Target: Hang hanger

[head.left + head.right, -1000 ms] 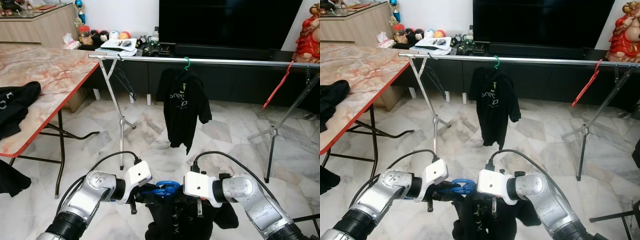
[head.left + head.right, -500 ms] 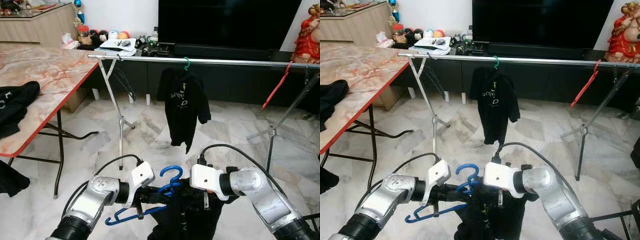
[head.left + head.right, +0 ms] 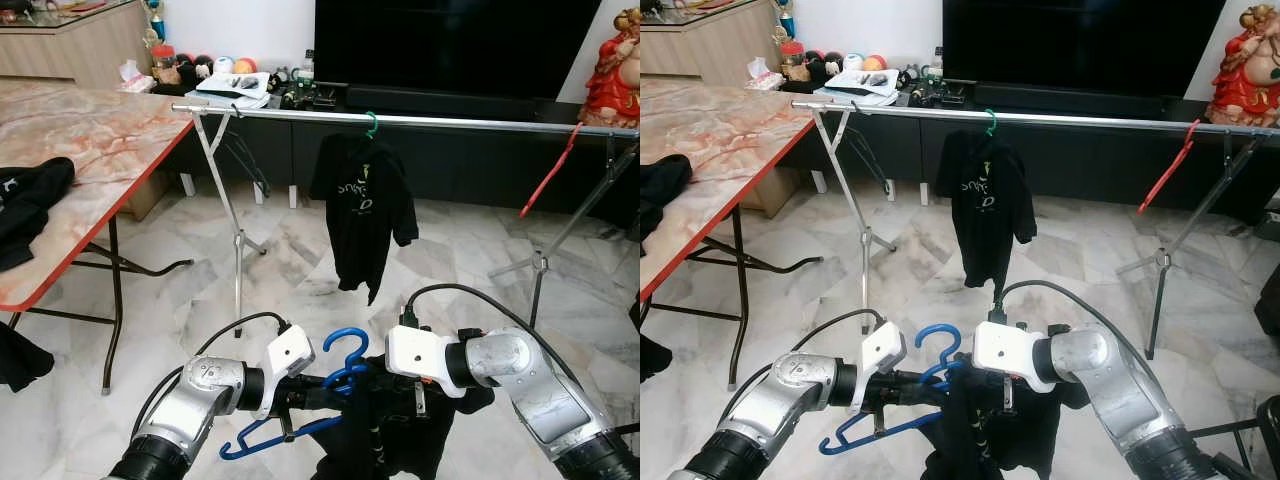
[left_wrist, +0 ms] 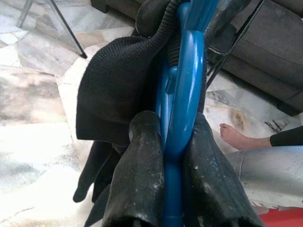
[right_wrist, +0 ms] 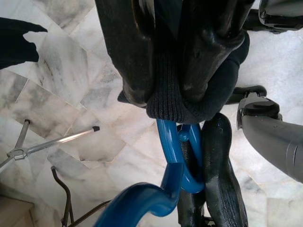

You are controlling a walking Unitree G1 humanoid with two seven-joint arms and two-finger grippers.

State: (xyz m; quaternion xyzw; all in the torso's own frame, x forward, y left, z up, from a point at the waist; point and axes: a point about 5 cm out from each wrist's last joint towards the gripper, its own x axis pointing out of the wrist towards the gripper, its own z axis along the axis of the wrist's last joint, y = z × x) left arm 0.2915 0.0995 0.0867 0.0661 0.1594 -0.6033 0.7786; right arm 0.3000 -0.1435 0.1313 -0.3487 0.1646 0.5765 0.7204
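Low before the robot, well short of the rail (image 3: 420,121), the left gripper (image 4: 173,156) has its jaws clamped on the blue hanger (image 3: 335,375) — the right gripper (image 5: 182,92) pinches the black shirt (image 3: 400,440).

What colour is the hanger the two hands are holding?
Bright blue. The hanger shows best in the left wrist view, clamped between the left hand's black fingers.

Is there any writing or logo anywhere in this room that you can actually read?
None can be read.
Hanging black shirt: pale chest print, too blurred to read.
Black shirt on the blue hanger: a yellowish mark, too small to read.
Papers on the TV cabinet: too small.
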